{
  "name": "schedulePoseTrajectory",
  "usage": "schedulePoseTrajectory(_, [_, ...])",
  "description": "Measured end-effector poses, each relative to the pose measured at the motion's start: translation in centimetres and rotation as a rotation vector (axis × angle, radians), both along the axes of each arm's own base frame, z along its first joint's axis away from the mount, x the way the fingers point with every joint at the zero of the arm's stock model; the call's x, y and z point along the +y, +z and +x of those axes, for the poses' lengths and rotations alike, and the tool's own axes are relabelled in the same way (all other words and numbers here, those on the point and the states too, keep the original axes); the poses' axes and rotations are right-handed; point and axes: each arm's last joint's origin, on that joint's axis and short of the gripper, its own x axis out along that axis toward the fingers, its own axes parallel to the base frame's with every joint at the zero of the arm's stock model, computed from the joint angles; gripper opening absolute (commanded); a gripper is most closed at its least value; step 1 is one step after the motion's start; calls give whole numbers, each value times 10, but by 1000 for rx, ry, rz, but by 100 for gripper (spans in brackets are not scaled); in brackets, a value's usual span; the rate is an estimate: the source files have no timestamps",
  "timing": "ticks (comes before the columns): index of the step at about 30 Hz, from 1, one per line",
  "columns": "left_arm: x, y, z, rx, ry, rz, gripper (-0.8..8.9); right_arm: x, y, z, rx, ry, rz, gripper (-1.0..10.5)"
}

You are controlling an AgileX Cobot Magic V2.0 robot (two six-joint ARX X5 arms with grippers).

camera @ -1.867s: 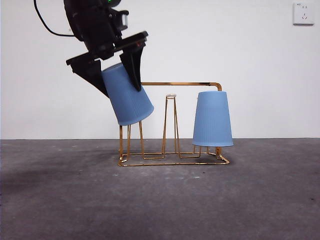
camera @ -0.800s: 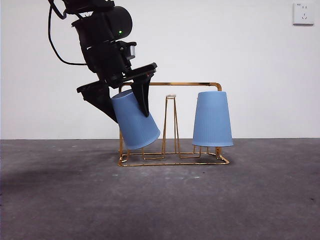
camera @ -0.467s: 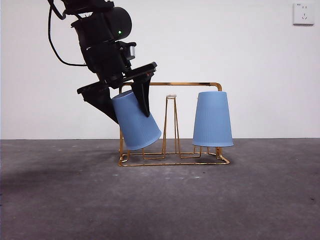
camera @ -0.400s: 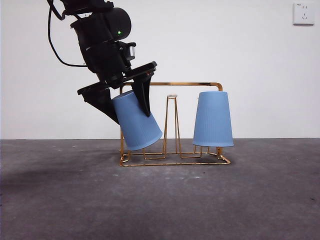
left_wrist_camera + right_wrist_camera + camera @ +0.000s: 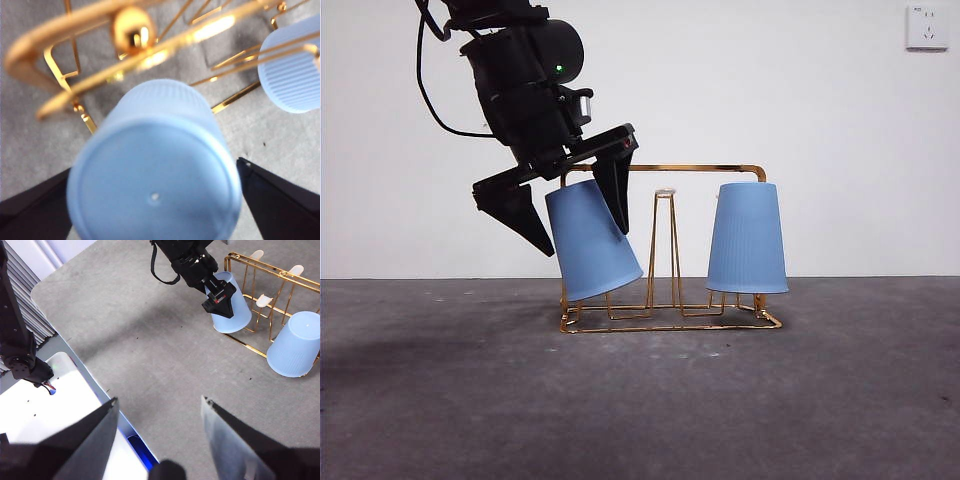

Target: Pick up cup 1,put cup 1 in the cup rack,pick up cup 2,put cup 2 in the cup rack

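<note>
Cup rack [image 5: 670,300]: thin gold wire, rectangular base, arched handle frame, narrow upright pegs; set at centre frame on the worktop [image 5: 640,400], a grey, matt, speckled surface. Open worktop is seen in front of the rack and to both sides.

Cup 2 [image 5: 592,240]: pale blue, ribbed, tapered; inverted and tilted at the rack's left end, rim low over the base wire.

Left pincer [image 5: 578,215]: black, entered from upper left of the frame; jaws are spread, one on each side of cup 2, a gap being visible between the left jaw and the cup wall.

Cup 1 [image 5: 747,238]: same make, inverted upright on the rack's right end.

Right pincer [image 5: 160,435]: jaws held apart and empty, well clear of the rack.

Wall socket [image 5: 927,27]: white, upper right.
</note>
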Motion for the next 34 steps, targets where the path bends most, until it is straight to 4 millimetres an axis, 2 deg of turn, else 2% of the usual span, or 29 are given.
schedulePoseTrajectory(9, [2, 7, -3, -9, 1, -3, 506, 0, 0, 0, 0, 0, 0, 280])
schedulePoseTrajectory(20, [16, 65, -30, -147, 5, -17, 506, 0, 0, 0, -1, 0, 0, 280])
schedulePoseTrajectory(27, [35, 105, -61, -212, 12, 15, 504, 0, 0, 1, 2, 0, -1, 280])
schedulePoseTrajectory(34, [58, 150, -113, -254, -13, -8, 502, 3, -3, 8, 17, -21, -29, 280])
